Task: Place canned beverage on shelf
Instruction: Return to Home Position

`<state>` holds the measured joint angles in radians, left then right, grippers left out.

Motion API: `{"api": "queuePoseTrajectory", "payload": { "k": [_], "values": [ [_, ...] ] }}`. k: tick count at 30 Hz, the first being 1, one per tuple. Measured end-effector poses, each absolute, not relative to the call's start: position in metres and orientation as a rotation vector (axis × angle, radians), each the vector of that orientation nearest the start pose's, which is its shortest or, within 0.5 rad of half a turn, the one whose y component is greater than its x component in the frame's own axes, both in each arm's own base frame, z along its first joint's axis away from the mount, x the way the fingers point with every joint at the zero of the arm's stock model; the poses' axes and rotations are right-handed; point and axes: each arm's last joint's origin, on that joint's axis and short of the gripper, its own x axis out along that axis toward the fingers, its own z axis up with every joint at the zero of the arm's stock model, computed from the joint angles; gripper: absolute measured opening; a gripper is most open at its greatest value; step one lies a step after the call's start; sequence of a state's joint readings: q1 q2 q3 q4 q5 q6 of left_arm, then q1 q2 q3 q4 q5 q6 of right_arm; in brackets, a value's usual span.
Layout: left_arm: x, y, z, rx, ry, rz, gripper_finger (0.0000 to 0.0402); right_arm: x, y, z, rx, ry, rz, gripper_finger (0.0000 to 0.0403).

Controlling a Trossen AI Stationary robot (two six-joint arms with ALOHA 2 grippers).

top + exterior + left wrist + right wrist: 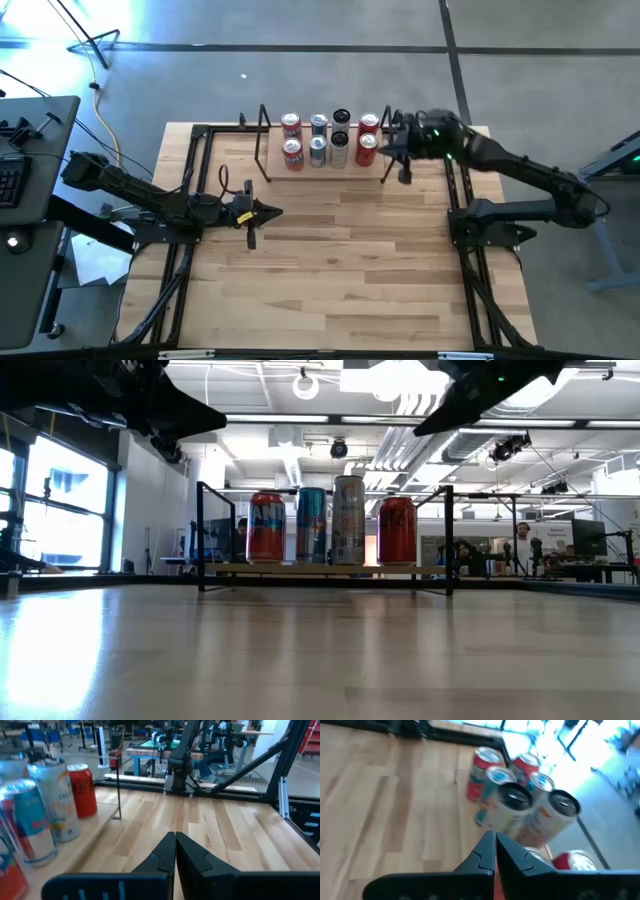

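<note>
Peeked at the shelf [320,569] along the table's [340,280] far edge; counted eight cans on it, two rows of four, all upright; read the near row from the left as orange-red can [292,152], blue-silver can [318,150], white-yellow can [339,150], red can [366,148]; caught the right gripper [495,837] up just beside the shelf's right end, fingers pinched together on nothing; spotted the left gripper [175,837] over bare tabletop, well apart from the shelf, pinched narrow and empty too.
</note>
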<state>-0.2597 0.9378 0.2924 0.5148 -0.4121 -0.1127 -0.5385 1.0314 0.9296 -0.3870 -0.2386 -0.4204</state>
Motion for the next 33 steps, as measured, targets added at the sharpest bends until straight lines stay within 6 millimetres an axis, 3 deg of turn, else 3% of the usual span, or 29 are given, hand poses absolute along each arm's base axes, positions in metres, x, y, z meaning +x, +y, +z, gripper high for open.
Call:
{"api": "queuePoseTrajectory", "payload": {
  "k": [7, 12, 19, 28, 33],
  "values": [
    [0.185, -0.032, 0.207, 0.006, 0.114, 0.125, 0.0003, 0.168, -0.063, 0.281, -0.257, 0.292, -0.122, 0.0000],
    [0.186, -0.027, 0.207, 0.068, 0.118, 0.144, 0.0003, 0.155, -0.044, 0.246, -0.243, 0.228, -0.133, 0.0000],
    [0.186, -0.019, 0.210, 0.109, 0.103, 0.158, 0.0003, 0.138, -0.030, 0.216, -0.210, 0.252, -0.119, 0.0000],
    [0.175, -0.009, 0.214, 0.123, 0.104, 0.120, 0.0003, 0.116, -0.020, 0.197, -0.202, 0.153, -0.066, 0.0000],
    [0.159, -0.007, 0.200, 0.116, 0.031, 0.126, 0.0003, 0.105, -0.017, 0.188, -0.208, 0.109, -0.068, 0.0000]
  ]
}}
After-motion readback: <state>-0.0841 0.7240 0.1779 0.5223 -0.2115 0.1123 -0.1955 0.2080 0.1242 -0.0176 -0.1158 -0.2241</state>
